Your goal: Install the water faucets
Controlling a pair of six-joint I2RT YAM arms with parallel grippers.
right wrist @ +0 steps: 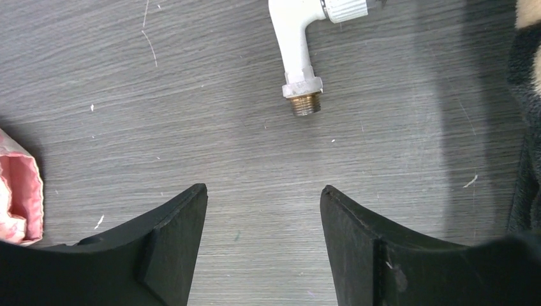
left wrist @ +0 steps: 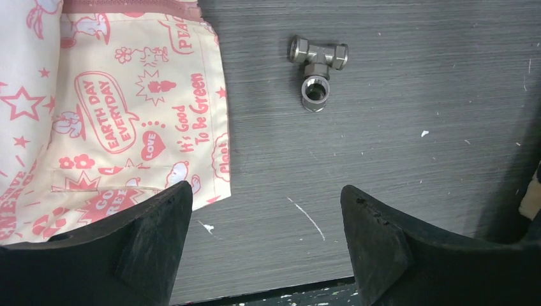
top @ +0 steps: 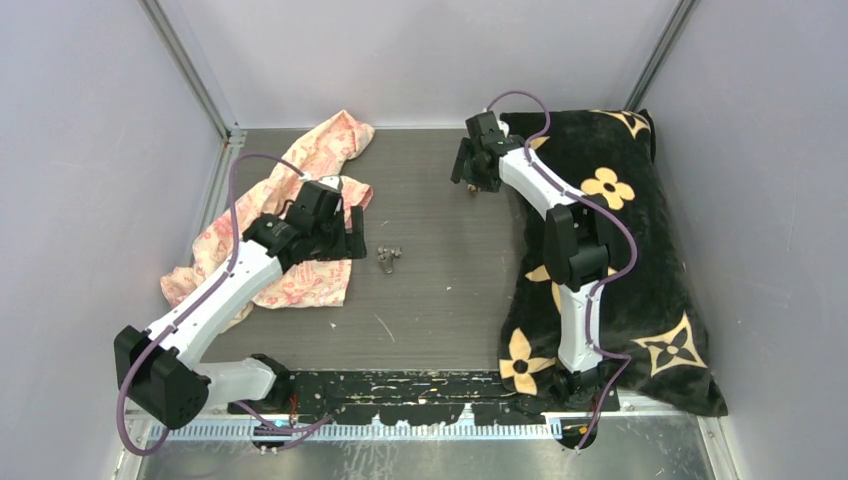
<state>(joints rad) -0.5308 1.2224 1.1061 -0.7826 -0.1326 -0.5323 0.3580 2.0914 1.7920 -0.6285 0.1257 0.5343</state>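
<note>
Metal fitting (left wrist: 317, 69) beyond left gripper (left wrist: 265, 191)

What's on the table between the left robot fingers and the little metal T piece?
Only bare table with a few white scuffs. The left wrist view shows the metal T piece lying ahead of the open left fingers.

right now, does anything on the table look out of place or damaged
Nothing looks broken. The metal tee fitting and the white tap lie loose and apart on the table, and a pink-printed cloth sits crumpled at the left.
</note>
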